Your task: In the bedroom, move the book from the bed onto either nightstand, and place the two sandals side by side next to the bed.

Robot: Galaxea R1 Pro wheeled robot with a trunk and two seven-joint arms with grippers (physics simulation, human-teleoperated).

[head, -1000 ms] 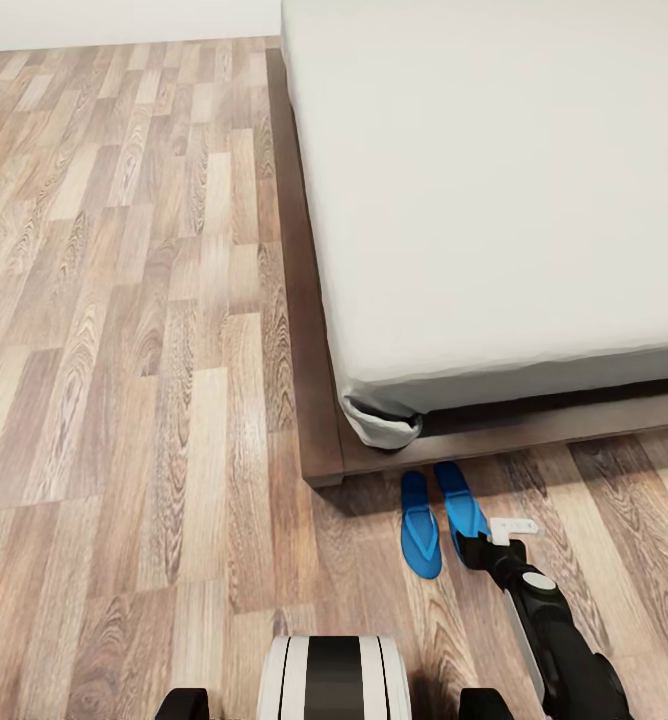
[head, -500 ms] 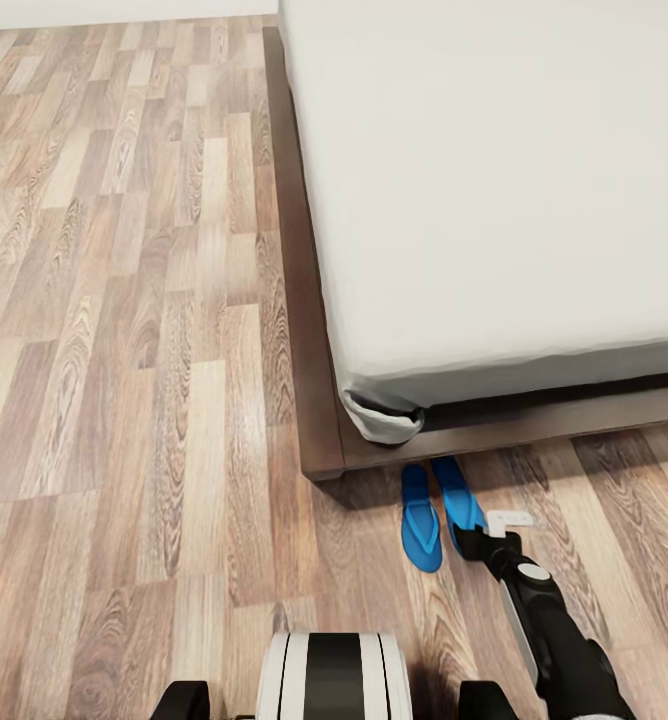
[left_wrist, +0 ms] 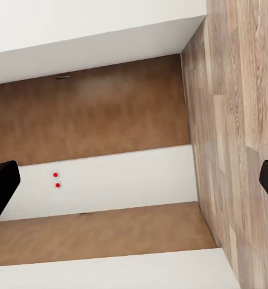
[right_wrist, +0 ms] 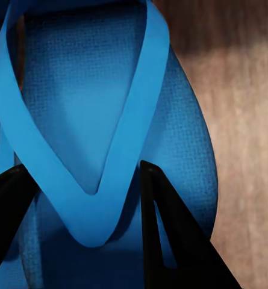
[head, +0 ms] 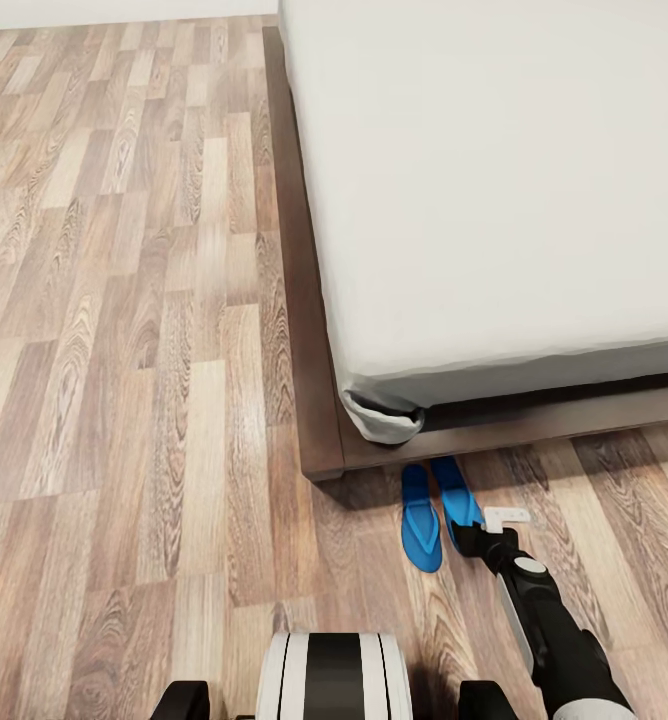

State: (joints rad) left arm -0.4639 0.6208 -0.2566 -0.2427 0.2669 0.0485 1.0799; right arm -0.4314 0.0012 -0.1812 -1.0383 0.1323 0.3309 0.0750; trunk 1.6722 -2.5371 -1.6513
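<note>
Two blue sandals lie side by side on the wood floor at the corner of the bed (head: 494,180): the left sandal (head: 420,522) and the right sandal (head: 456,492). My right gripper (head: 477,541) is down over the right sandal's toe end. In the right wrist view its fingers (right_wrist: 164,229) press against both outer edges of the blue V-strap (right_wrist: 97,198), shut on it. My left gripper (left_wrist: 134,180) is open with nothing between its fingers. The book and the nightstand are out of view.
The bed's dark wood frame (head: 319,420) juts out past the mattress, just beyond the sandals' heels. Open wood floor (head: 124,350) stretches to the left. My base (head: 332,675) sits at the near edge. White and brown bands (left_wrist: 109,120) lie ahead of the left gripper.
The head camera tilted a little one second ago. Since then my right arm has crept slightly toward the bed over the right sandal. Both sandals stay in place.
</note>
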